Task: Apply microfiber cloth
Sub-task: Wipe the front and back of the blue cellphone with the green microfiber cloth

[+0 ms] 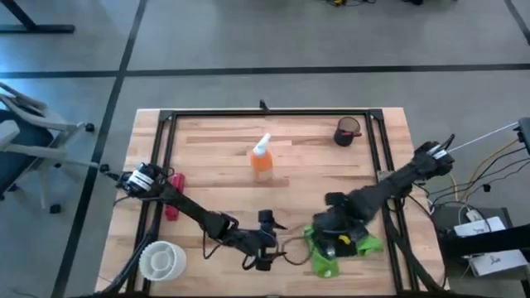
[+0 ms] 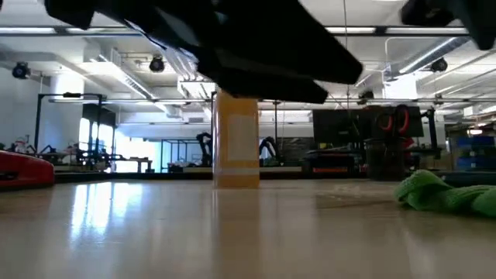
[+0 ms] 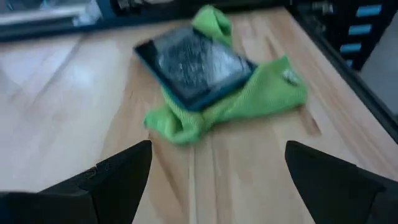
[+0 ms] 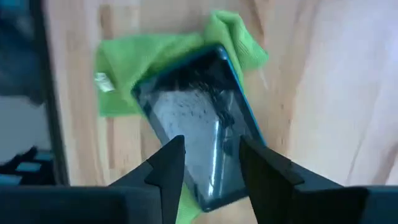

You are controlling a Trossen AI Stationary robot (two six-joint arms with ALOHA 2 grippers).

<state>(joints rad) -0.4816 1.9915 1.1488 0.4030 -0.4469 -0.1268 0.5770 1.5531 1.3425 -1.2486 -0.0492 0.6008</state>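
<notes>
Here the lime microfiber cloth [image 3: 261,93] lies rumpled under a tablet [image 3: 193,62] — both tools [image 3: 214,180] [image 4: 208,165] apart.

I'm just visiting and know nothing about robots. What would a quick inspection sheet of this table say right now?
Surface: wooden table, inside a dark frame.
Job's things: microfiber cloth lies crumpled at the near right, under a dark tablet with specks on its screen.
Clutter: orange spray bottle mid-table; dark cup far right; red object left; white roll near left.
Grippers: left gripper open, facing the cloth; right gripper open, hovering over the tablet.
Cables: wires beside the table's right edge.
Surroundings: open workshop hall with ceiling lights; no people seen.
</notes>
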